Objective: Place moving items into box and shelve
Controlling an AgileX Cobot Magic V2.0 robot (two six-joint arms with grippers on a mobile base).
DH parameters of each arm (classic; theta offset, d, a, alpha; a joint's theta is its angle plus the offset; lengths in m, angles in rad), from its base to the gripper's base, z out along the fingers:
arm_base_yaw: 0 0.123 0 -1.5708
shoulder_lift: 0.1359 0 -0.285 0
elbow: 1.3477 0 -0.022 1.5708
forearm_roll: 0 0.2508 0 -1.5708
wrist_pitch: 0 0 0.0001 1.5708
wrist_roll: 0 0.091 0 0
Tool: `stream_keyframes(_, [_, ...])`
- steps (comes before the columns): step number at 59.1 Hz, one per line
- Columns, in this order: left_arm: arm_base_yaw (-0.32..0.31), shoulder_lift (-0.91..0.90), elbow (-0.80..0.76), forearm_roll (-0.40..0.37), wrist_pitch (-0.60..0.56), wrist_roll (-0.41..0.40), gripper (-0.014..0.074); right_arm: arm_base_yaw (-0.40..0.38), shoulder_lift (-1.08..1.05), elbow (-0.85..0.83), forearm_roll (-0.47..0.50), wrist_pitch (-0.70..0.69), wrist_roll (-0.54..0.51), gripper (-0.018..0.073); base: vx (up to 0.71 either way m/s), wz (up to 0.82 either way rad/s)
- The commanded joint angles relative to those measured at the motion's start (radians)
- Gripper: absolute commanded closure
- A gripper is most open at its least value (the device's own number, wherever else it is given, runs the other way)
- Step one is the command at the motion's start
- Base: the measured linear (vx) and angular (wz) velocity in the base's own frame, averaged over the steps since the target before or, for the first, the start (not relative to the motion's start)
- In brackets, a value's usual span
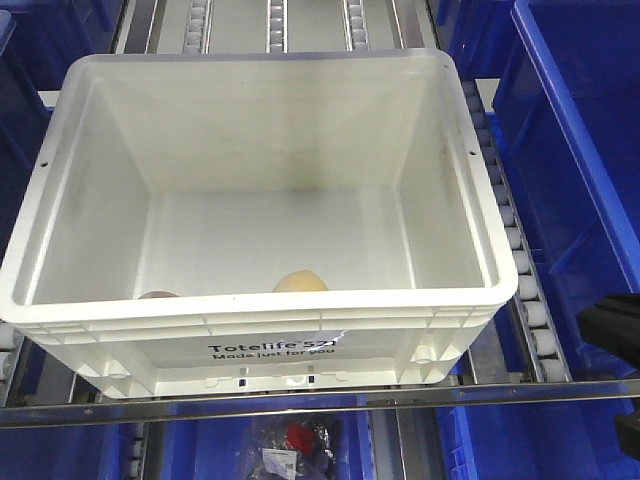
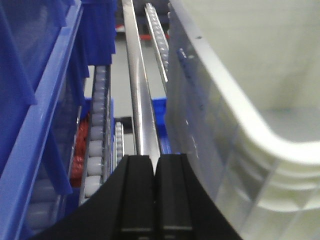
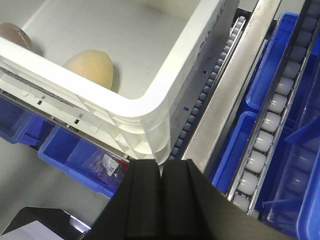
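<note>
We see the white box [image 1: 250, 190] resting on the roller rails [image 1: 520, 270] of the shelf, its printed side near us. Two small items lie on its floor against the near wall: the pale yellow ball [image 3: 90, 67] and, just left of it, the brownish lump [image 3: 17, 34]. Our left pincer [image 2: 155, 200] is closed, fingers pressed together on nothing, low beside the box's left wall above a steel rail [image 2: 140, 110]. Our right pincer [image 3: 161, 200] is likewise closed and empty, just off the box's near right corner. Blue bins [image 1: 570, 150] flank the box on both sides
</note>
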Motion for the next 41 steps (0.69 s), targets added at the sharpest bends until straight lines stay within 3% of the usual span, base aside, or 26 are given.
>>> stream_keyframes(1, [0.017, -0.039, 0.061, -0.003, -0.201, -0.001, 0.0619, 0.000, 0.001, -0.027, -0.010, -0.060, -0.006, 0.0575, 0.00, 0.00])
stream_keyframes(14, [0.025, -0.117, 0.227, -0.003, -0.401, -0.009, 0.0619, 0.000, 0.001, -0.027, -0.010, -0.060, -0.006, 0.0575, 0.00, 0.00])
stream_keyframes(41, [0.026, -0.115, 0.225, -0.003, -0.397, -0.016, 0.0619, 0.000, 0.001, -0.027, -0.010, -0.060, -0.006, 0.0575, 0.00, 0.00])
